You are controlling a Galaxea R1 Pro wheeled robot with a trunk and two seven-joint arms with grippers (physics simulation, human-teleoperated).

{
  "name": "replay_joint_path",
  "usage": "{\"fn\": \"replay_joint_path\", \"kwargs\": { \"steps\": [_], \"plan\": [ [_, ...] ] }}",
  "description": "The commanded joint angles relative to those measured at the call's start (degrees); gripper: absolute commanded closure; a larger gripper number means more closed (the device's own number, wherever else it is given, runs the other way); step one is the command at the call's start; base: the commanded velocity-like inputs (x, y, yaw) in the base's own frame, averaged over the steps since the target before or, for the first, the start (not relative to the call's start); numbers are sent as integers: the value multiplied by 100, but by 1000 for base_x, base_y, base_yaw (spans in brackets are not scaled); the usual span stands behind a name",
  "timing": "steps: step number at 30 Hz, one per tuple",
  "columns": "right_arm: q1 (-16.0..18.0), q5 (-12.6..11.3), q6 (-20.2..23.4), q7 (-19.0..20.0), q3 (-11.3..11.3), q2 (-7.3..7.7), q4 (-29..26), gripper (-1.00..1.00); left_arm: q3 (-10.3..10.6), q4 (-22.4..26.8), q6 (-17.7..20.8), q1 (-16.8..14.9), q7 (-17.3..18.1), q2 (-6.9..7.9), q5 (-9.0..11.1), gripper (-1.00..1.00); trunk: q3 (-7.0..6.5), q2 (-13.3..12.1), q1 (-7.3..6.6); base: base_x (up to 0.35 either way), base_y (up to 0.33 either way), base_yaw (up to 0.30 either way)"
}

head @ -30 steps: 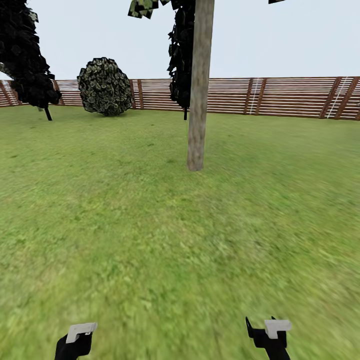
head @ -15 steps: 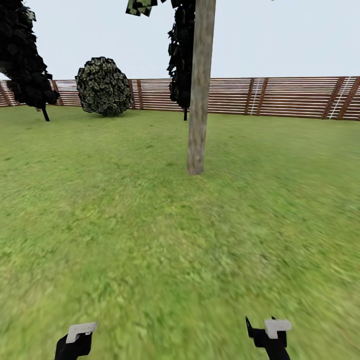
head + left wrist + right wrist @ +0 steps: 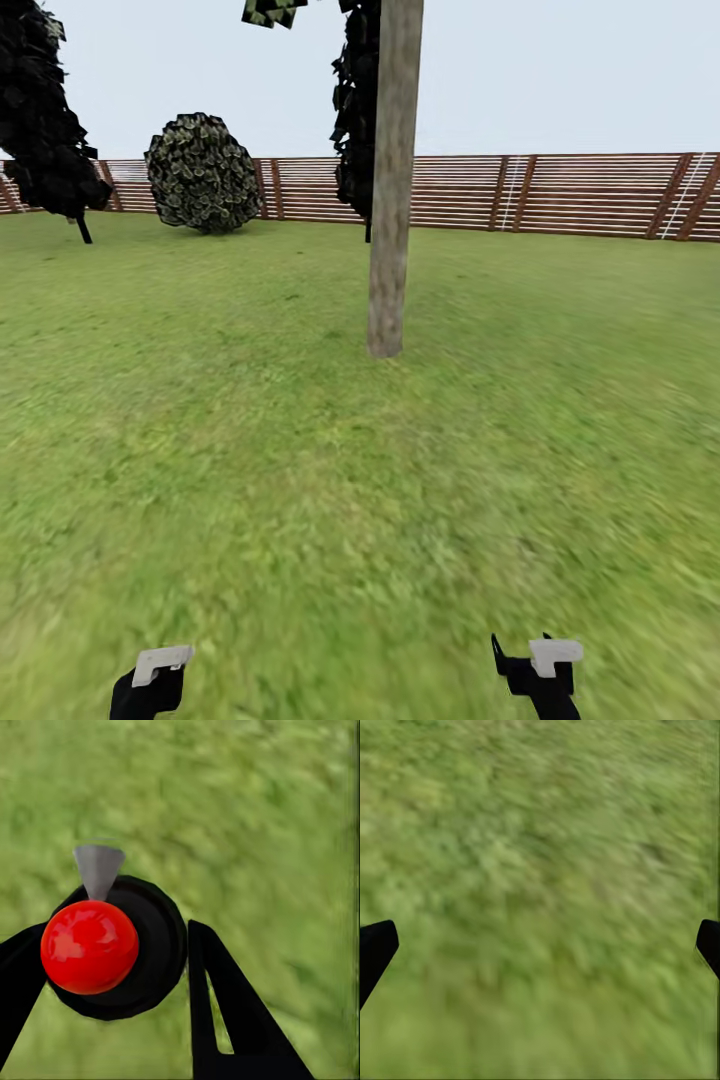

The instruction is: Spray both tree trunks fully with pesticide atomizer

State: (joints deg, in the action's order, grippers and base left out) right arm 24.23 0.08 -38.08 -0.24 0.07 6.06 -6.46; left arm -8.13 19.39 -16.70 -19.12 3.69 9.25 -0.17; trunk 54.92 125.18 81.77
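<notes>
Atomizer (image 3: 112, 952) sits clamped in the left gripper (image 3: 112, 967), nozzle forward for spraying the trunk (image 3: 388, 200) ahead, while the right gripper (image 3: 540, 945) hangs spread wide.

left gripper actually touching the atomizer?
Touching. Left wrist view: the left gripper has its black fingers pressed against both sides of the atomizer, no gap.
</notes>
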Motion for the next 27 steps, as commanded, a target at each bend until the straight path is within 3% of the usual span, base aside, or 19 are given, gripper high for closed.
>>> {"fn": "replay_joint_path", "kwargs": {
  "steps": [1, 27],
  "plan": [
    [3, 1, -14, -1, 2, 0, 4, -100, -39, -3, -16, -4, 38, -3, -1, 100, 5, 2, 2, 299, -197, 0],
    [3, 1, -14, 3, 2, 0, 3, -100, -39, 3, -17, -4, 40, -3, -1, 100, 5, 2, 2, 299, -197, 0]
  ]
}}
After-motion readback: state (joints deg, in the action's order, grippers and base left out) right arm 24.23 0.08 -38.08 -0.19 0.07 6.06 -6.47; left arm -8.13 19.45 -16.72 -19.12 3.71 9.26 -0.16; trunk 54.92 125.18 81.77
